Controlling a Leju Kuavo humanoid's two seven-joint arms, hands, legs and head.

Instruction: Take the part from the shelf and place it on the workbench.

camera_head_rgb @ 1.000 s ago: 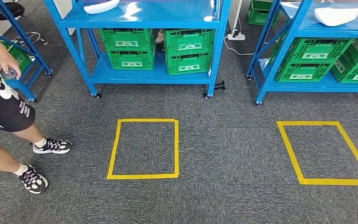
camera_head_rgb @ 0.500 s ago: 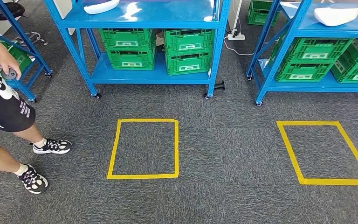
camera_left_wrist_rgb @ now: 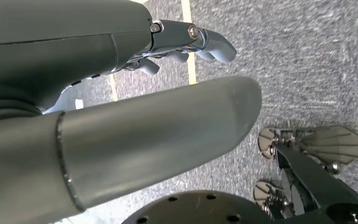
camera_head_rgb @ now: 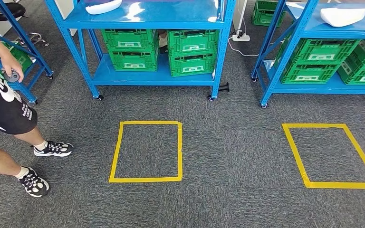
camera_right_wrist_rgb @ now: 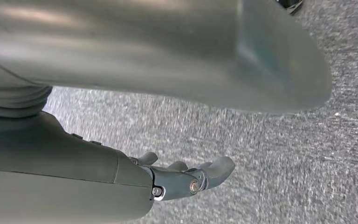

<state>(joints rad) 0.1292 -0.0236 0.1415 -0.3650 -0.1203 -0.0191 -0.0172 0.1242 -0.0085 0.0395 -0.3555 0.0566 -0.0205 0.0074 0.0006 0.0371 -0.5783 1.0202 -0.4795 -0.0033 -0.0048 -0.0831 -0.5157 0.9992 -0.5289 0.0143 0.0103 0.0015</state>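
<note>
Your left hand and right hand hung over carpet, fingers apart, holding nothing. A white part lay on the blue shelf at upper left of the frame.

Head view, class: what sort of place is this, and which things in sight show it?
Probably a workshop or storeroom used for robot trials: wheeled blue shelving racks holding green crates, and yellow tape squares marked on grey carpet.

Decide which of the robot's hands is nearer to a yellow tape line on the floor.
Left, probably. The left hand hangs with a yellow tape line just past its fingers; the right hand hangs over plain grey carpet.
</note>
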